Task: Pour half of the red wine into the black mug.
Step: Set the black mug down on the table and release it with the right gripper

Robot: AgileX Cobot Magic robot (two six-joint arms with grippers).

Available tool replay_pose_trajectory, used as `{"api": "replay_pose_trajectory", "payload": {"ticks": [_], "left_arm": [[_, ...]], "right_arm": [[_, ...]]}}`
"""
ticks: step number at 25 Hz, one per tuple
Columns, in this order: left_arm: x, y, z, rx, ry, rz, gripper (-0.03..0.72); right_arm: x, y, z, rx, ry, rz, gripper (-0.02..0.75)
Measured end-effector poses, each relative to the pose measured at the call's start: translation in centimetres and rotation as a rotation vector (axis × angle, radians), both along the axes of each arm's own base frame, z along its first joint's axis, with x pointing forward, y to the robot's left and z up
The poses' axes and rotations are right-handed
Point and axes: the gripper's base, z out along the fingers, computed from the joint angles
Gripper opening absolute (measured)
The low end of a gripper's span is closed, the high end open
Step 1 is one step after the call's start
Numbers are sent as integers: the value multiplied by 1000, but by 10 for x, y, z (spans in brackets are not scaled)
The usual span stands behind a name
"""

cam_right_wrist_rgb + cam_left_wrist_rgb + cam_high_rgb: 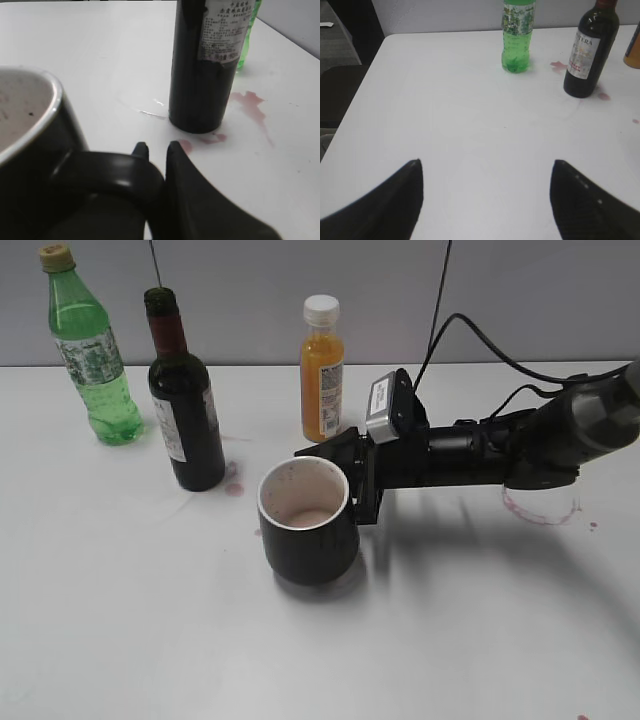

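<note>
— What do you count on your end?

— I see 3 bottles standing on the table [150, 640]: 1 dark wine bottle [184, 400], 1 light-green plastic bottle [92, 350] and 1 orange juice bottle [322, 370].

— Mugs?

— 1 black mug [308, 522], white inside. I also make out 2 grippers – the left gripper [485, 200] and the right gripper [155, 150] – and several reddish stains on the white top.

A small dark-green glass wine bottle [184, 405] with a maroon foil neck and white label stands upright and uncapped on the white table. To its right, apart from it, sits a squat black mug [306, 523] with a white inside, upright, speckled and holding a little pinkish liquid.
</note>
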Motion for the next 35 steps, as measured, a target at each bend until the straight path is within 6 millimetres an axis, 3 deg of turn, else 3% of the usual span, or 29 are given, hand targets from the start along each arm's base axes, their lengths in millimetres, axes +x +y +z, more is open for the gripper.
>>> {"api": "replay_pose_trajectory", "payload": {"ticks": [6, 26, 28, 33, 35], "left_arm": [[0, 0, 0, 0, 0, 0, 590], [0, 0, 0, 0, 0, 0, 590], [0, 0, 0, 1, 0, 0, 590], [0, 0, 0, 0, 0, 0, 590], [0, 0, 0, 0, 0, 0, 590]], "right_arm": [[3, 1, -20, 4, 48, -40, 70], [12, -9, -40, 45, 59, -151, 79], [13, -13, -40, 46, 59, -153, 104], [15, -17, -39, 62, 101, -168, 273], [15, -18, -39, 62, 116, -167, 300]]}}
